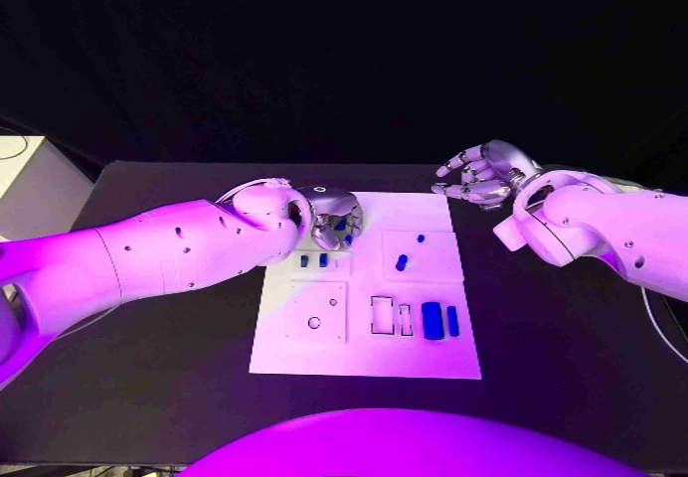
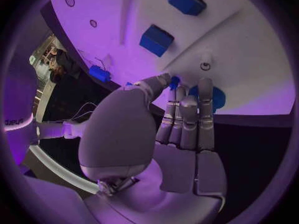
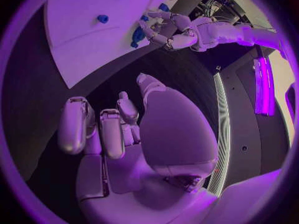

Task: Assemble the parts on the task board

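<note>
The white task board [image 1: 287, 343] lies in the middle of the black table. My left hand [image 1: 333, 214] hangs over the board's far left corner. In the left wrist view its thumb and fingers are still open around a small blue part [image 2: 175, 80], just above a round blue disc [image 2: 212, 98] on the board. A large blue bar [image 1: 431, 320] and a thin one [image 1: 451, 319] lie near the board's right side, and a small blue peg [image 1: 402, 262] sits mid-board. My right hand [image 1: 480, 171] floats beyond the board's far right corner, its fingers loosely bent and holding nothing.
Two small blue pieces [image 1: 304, 260] lie side by side just near my left hand. Rectangular recesses [image 1: 382, 314] and a round hole [image 1: 314, 322] mark the board's near half. A white cabinet [image 1: 29, 189] stands off the table's far left.
</note>
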### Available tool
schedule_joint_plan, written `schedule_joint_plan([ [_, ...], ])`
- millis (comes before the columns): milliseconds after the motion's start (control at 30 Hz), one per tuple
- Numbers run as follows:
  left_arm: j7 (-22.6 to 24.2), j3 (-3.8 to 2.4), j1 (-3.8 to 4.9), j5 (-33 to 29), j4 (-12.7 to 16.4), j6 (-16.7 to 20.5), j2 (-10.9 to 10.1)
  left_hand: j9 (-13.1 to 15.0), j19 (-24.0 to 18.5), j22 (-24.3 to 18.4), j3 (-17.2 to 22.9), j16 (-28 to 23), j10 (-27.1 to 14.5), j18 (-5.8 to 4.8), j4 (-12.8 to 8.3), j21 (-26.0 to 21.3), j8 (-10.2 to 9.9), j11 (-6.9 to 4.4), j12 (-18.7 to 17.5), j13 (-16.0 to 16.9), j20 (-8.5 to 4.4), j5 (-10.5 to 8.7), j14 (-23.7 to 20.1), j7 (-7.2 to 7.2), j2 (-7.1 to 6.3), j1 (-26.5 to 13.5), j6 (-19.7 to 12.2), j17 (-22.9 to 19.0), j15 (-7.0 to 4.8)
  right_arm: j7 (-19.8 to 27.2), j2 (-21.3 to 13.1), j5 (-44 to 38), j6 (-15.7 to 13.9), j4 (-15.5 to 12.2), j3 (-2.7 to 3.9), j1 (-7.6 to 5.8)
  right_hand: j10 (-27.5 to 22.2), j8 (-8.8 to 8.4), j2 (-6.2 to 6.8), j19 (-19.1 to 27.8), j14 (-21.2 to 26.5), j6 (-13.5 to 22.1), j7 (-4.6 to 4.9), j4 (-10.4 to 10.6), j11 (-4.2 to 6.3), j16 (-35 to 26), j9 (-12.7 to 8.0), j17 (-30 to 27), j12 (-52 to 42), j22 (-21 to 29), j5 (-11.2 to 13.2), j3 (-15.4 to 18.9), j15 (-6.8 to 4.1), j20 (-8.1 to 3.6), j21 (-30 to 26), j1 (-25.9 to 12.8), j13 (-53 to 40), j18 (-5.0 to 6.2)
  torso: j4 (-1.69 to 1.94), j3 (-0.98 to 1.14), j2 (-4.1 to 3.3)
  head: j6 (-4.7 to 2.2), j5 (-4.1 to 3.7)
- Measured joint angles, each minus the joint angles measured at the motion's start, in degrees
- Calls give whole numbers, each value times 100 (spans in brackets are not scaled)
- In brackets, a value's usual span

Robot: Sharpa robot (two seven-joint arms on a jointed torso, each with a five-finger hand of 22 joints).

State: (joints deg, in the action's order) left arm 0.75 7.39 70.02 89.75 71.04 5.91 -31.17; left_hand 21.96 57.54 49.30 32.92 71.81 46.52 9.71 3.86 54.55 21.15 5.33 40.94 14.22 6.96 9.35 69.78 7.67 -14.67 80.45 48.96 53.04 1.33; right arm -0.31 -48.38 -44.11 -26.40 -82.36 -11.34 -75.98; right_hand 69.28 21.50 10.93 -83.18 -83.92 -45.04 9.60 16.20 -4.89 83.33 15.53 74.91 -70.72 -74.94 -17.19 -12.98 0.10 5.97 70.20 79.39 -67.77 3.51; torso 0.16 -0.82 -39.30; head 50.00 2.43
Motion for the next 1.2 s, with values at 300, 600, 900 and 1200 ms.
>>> schedule_joint_plan([
  [300,-87,0,0,33,-1,-27,-4,-28,0,52,102,28,21,0,-5,41,0,-21,0,-50,2,0,6,-1,0,0,41,-2,-8,0,-1,1,1,-2,0,0,0,0,0,0,0,0,0,0,0,0,0,0,0,1,0,0,0,0,0,0,0,0,3,0,5,0,0],
  [600,-122,0,0,39,5,-112,-8,-41,144,378,324,290,302,1,-118,380,69,-50,-20,-165,-19,0,139,-21,58,58,410,153,-40,0,5,1,4,1,-1,0,0,0,0,0,0,0,0,0,0,0,0,0,0,1,0,0,0,0,0,0,0,0,5,2,7,0,4],
  [900,-106,-2,0,22,13,-170,-6,-17,216,558,410,397,582,1,-155,532,66,-113,-225,-324,-50,-1,230,-37,147,-33,593,221,-70,0,12,2,7,7,1,0,0,0,0,0,0,0,0,0,0,0,0,0,0,2,0,0,0,0,0,0,-1,0,7,1,8,0,3],
  [1200,-60,-2,1,-4,13,-174,-20,29,383,736,506,531,918,1,-221,711,26,-152,-502,-467,-91,-4,399,-30,185,-73,757,314,-113,0,15,2,10,9,0,0,0,0,0,0,0,0,0,0,0,0,0,0,0,2,0,0,0,0,0,0,-1,0,6,2,9,0,13],
])
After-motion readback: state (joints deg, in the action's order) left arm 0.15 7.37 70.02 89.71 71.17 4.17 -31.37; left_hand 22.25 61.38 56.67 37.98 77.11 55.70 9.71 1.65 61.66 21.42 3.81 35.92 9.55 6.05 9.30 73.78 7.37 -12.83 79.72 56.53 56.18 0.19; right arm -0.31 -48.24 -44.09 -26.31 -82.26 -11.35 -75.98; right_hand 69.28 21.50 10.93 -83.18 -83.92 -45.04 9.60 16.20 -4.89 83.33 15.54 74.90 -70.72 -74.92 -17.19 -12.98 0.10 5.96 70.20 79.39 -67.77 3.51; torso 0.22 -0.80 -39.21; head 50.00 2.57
